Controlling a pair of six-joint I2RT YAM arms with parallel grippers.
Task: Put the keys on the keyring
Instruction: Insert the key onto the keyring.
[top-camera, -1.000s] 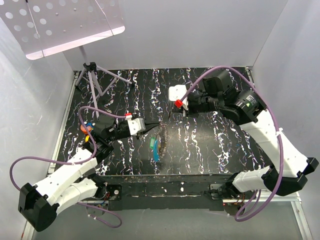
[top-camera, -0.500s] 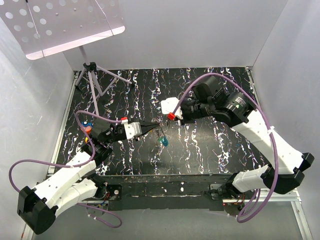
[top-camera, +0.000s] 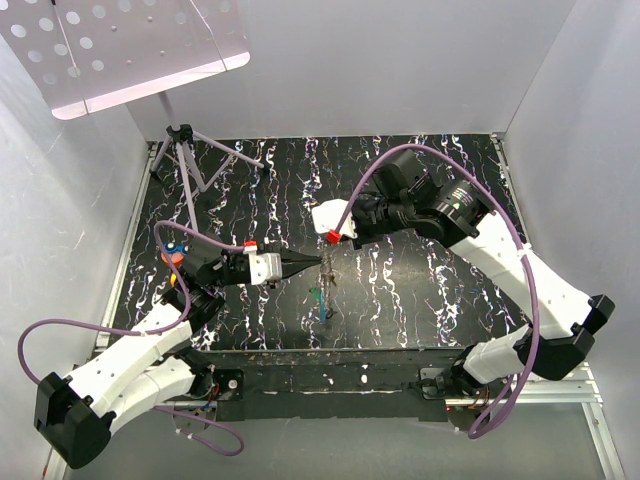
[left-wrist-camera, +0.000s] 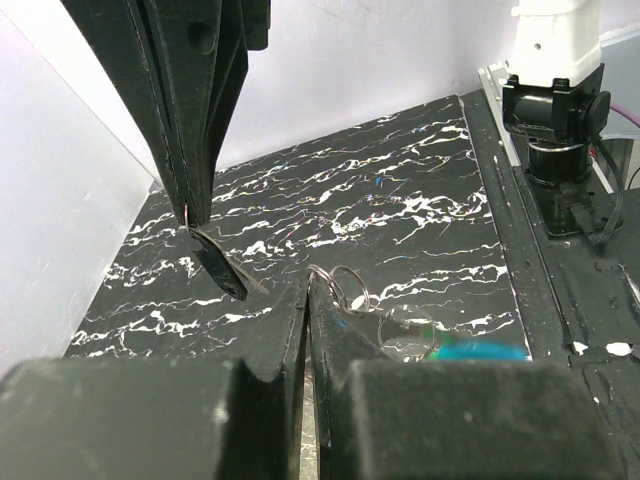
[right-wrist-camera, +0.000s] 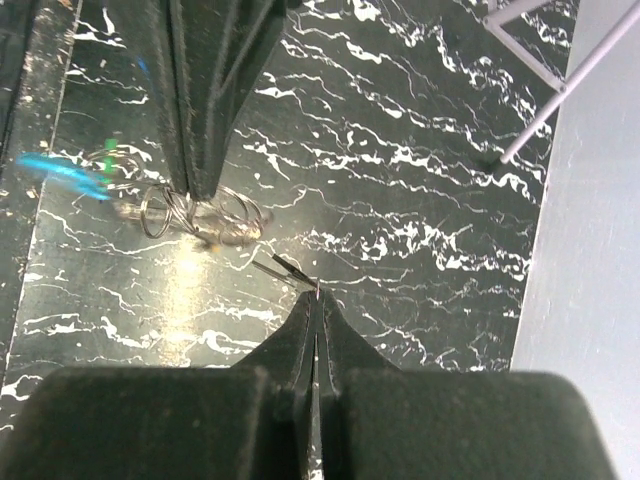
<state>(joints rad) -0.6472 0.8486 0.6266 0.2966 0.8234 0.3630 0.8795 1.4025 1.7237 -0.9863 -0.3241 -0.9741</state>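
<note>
My left gripper (top-camera: 318, 262) is shut on the keyring (left-wrist-camera: 342, 286), a cluster of thin silvery wire loops held above the black marbled table (top-camera: 420, 290). A blue key (right-wrist-camera: 60, 172) and a teal-green one (right-wrist-camera: 108, 151) dangle from the loops; they hang below the tips in the top view (top-camera: 320, 296). My right gripper (top-camera: 326, 256) is shut on a small thin dark key (right-wrist-camera: 284, 268), held tip to tip beside the left gripper, close to the loops but apart from them. That key also shows in the left wrist view (left-wrist-camera: 220, 266). The left gripper (left-wrist-camera: 307, 288) and the right gripper (right-wrist-camera: 317, 293) each have their jaws pressed together.
A small tripod stand (top-camera: 186, 150) stands at the table's far left corner, under a perforated white plate (top-camera: 130, 50). White walls close in the table on three sides. The right arm's base (left-wrist-camera: 555, 100) sits at the near edge.
My right gripper has moved left and nearer, up to the left gripper's tips. The keyring and its keys still hang from the left gripper.
</note>
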